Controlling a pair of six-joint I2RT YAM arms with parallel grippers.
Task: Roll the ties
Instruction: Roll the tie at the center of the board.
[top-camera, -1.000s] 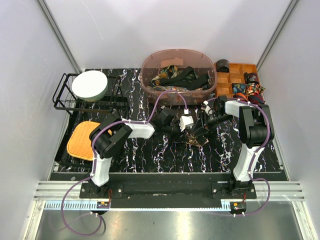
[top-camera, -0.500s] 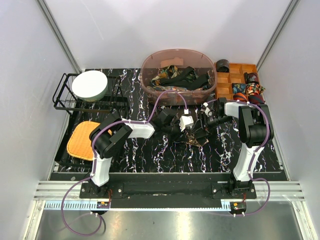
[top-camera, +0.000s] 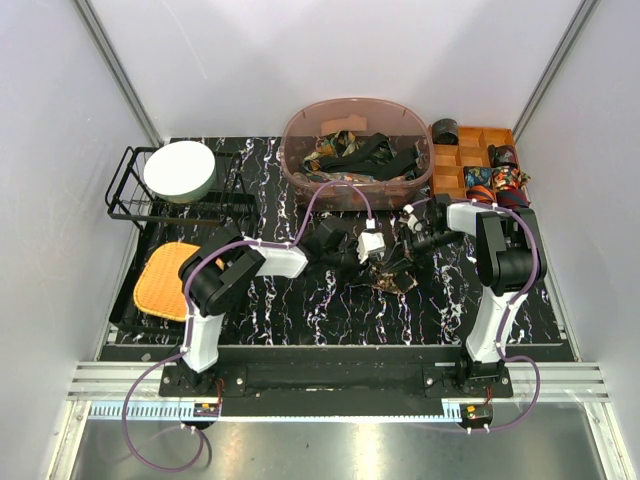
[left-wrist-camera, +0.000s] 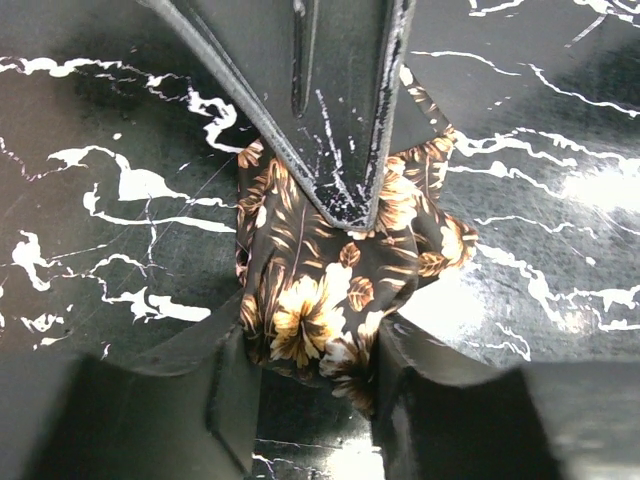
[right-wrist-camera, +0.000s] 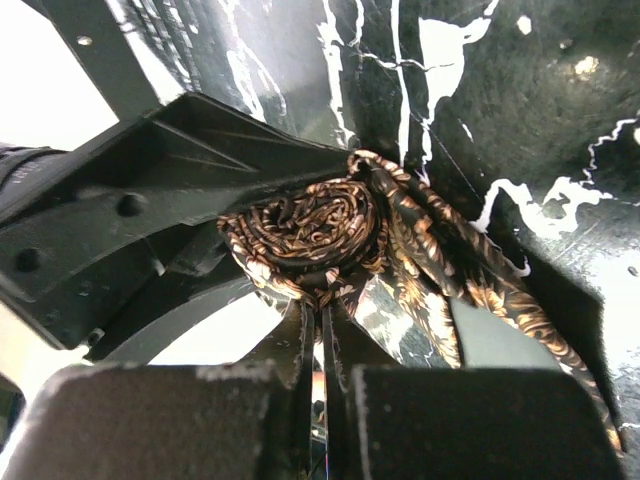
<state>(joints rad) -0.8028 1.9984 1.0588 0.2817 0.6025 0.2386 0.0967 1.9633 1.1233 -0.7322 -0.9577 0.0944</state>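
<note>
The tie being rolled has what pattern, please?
Dark brown tie with tan flowers; clearest in left wrist view.

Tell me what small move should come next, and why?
Probably the right claw should wind the tie one more turn: it is coiled only partly, its loose end trails aside, and the left claw grips the coil.

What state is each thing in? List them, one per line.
Tie: partly rolled, tail trailing loose.
Left gripper: shut on the tie.
Right gripper: shut, tips at the roll.
Bin ties: loose, unrolled.
Tray ties: rolled, in compartments.
</note>
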